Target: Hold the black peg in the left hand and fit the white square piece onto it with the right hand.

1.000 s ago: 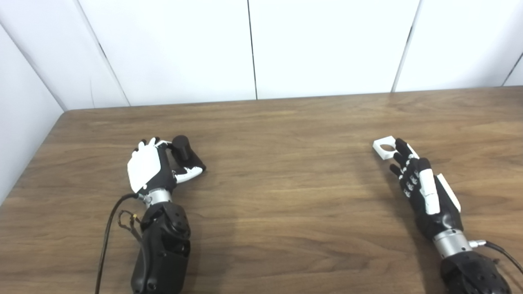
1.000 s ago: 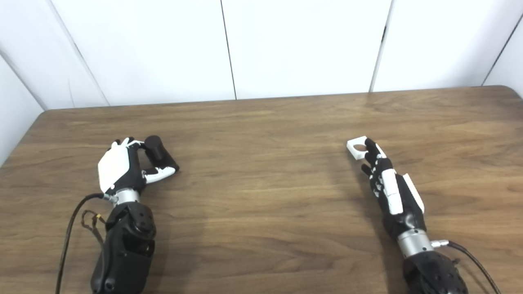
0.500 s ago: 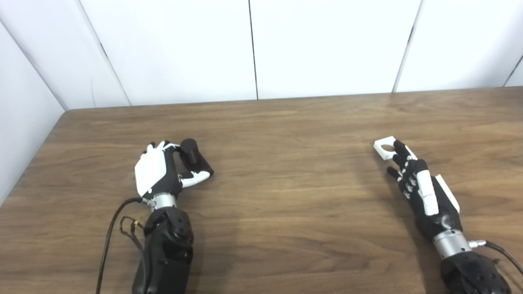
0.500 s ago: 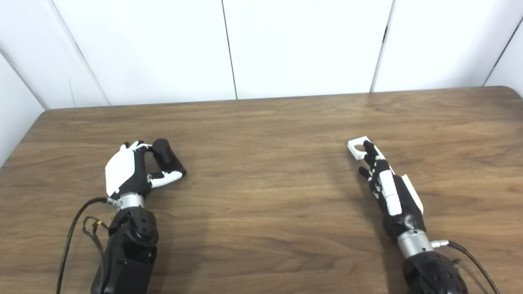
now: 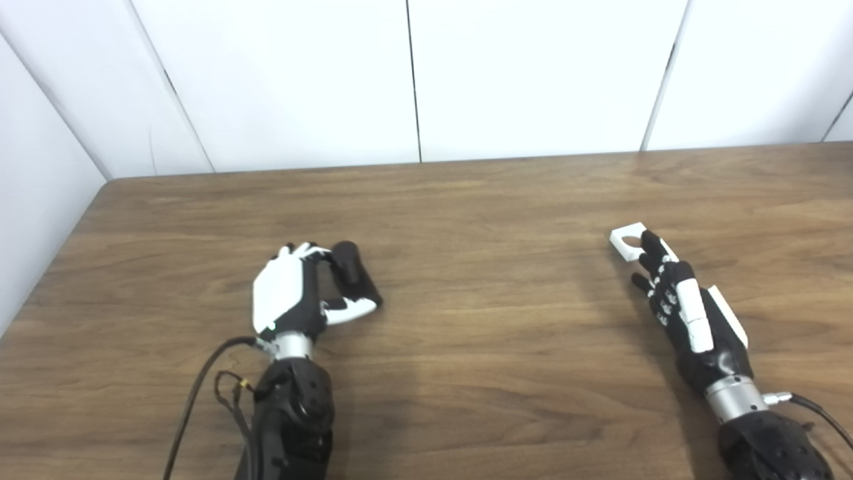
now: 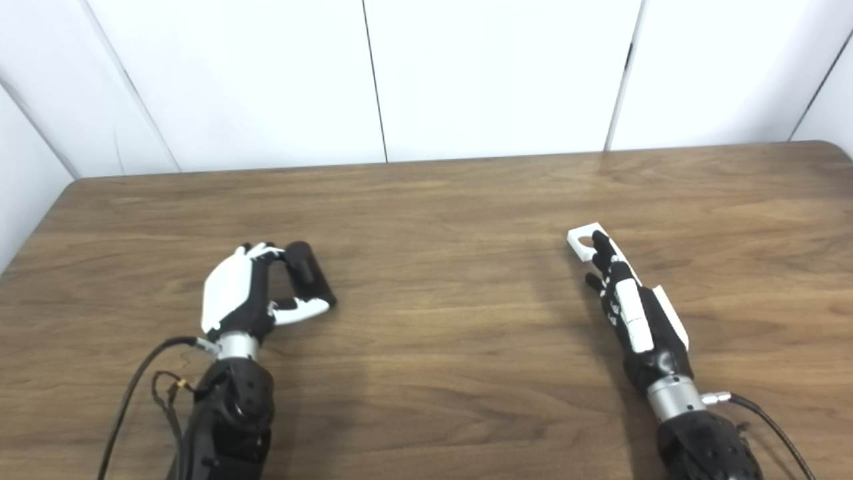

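Black forearms come in from the near edge, well apart on the wooden table (image 5: pixel 480 347). L hand (image 5: pixel 286 300) sits nearer the middle; its fingers (image 5: pixel 303 252) and thumb are curled round the peg (image 5: pixel 353 273), which lies tilted, top end pointing away. Looks like a pinch between fingertips and thumb, not a full wrap, so the peg could roll or twist in the grasp when anything pushes on it. Can't tell if its lower end is touching the table.

R hand (image 5: pixel 686 310) is farther right, fingers stretched toward the square (image 5: pixel 628 240). One fingertip lies over the square's near edge, by the round hole; the rest are apart, not clamped on it. Whether the thumb touches it, can't tell. Square appears to rest on the table, far from the peg.

Risks, as I judge them: a flat, thin piece is hard to pick off a tabletop, so fingers may just shove it away; w/ a tilted peg, the hole may jam on the rim instead of sliding on.
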{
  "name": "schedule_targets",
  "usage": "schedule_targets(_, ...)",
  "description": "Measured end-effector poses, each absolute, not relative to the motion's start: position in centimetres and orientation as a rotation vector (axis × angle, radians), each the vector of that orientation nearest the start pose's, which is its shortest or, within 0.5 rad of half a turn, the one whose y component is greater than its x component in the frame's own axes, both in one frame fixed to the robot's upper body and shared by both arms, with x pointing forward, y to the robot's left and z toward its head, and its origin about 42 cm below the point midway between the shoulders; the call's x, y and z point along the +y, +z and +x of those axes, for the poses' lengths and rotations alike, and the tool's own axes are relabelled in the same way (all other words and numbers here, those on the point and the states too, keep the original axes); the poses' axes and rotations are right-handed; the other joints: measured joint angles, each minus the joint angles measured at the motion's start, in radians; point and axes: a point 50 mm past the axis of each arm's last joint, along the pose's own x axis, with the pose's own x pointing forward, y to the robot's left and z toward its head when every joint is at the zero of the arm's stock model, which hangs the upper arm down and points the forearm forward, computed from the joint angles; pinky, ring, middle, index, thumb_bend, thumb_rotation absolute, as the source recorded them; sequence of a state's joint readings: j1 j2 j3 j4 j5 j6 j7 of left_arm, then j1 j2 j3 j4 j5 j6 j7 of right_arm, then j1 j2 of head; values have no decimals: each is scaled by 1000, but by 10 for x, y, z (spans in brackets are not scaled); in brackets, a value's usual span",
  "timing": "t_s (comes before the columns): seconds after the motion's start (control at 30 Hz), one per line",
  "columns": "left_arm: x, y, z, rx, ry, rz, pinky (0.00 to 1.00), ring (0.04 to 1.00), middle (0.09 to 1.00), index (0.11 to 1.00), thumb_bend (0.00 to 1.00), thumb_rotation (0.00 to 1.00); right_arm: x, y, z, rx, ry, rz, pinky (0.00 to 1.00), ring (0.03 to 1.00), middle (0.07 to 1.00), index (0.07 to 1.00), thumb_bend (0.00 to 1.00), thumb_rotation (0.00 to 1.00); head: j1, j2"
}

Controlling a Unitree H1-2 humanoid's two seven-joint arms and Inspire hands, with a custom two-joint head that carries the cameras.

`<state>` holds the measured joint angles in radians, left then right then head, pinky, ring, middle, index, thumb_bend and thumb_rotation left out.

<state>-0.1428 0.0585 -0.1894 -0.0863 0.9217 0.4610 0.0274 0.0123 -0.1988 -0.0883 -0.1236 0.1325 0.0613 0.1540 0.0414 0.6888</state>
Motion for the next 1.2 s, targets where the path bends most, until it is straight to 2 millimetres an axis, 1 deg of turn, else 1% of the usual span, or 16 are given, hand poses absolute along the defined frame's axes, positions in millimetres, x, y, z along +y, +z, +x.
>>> schedule_targets(0.07,185,140,317,90,122,995,988,975,894,648,748,338,-288,132,279,-58,82,-74,957,1000,1000,970,669,1000,-3,0)
schedule_targets(0.3,161,133,288,10,57,1041,985,974,902,650,755,306,-288,132,278,-57,81,-72,967,1000,1000,968,653,1000,-12,3)
schedule_targets(0.43,148,133,274,-14,26,1023,993,977,902,650,757,292,-288,132,277,-57,81,-72,973,1000,1000,970,649,1000,-17,5)
schedule_targets(0.53,136,132,264,-36,-17,1013,994,980,905,647,754,326,-288,132,276,-56,81,-71,975,1000,1000,968,642,1000,-20,8)
schedule_targets(0.7,118,131,246,-72,-79,1008,987,967,902,649,758,316,-287,132,276,-56,81,-66,981,1000,1000,964,645,1000,-34,14)
schedule_targets(0.77,111,130,239,-99,-105,1013,989,963,897,647,760,294,-287,132,275,-54,81,-62,980,1000,1000,964,648,1000,-35,18)
schedule_targets(1.0,96,132,226,-152,-166,996,980,967,903,656,764,270,-285,132,273,-51,79,-50,985,1000,1000,964,641,1000,-43,28)
schedule_targets(1.2,89,133,219,-171,-209,987,1000,980,912,668,741,305,-283,132,272,-48,71,-42,984,1000,1000,968,666,1000,-46,35)
